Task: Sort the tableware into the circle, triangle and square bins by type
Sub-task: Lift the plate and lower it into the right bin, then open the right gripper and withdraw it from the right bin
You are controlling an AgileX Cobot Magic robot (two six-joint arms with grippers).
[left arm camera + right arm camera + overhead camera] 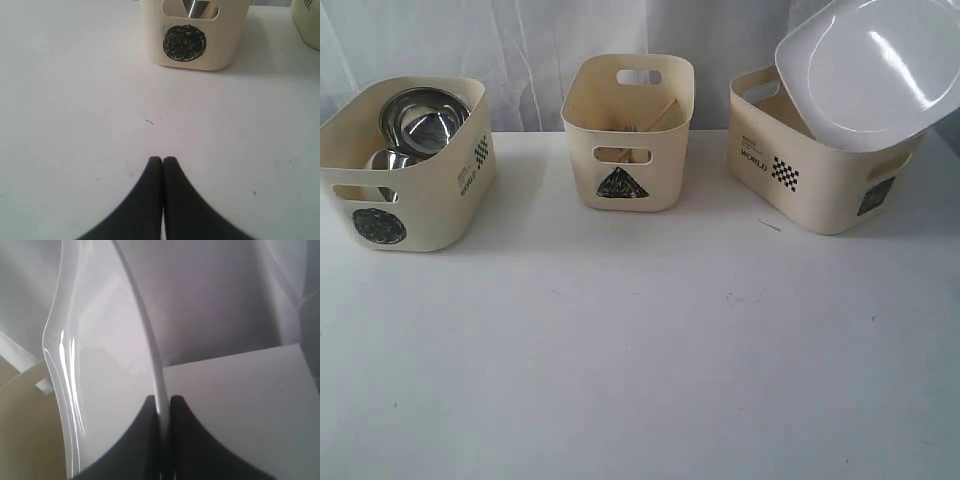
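Step in hand: placing the last piece. The right gripper (161, 407) is pinched onto the rim of the white plate (872, 72), which sits tilted over the square bin (820, 185). The left gripper (163, 161) is closed on nothing, near the circle bin (227, 40). The next move calls for lowering the plate inside, then releasing.

Light was soft and even. The bins (625, 110) cast faint shadows on the table (640, 350). Glare streaked the plate (70, 365) and steel bowl (420, 118). The right wrist view was blurred.
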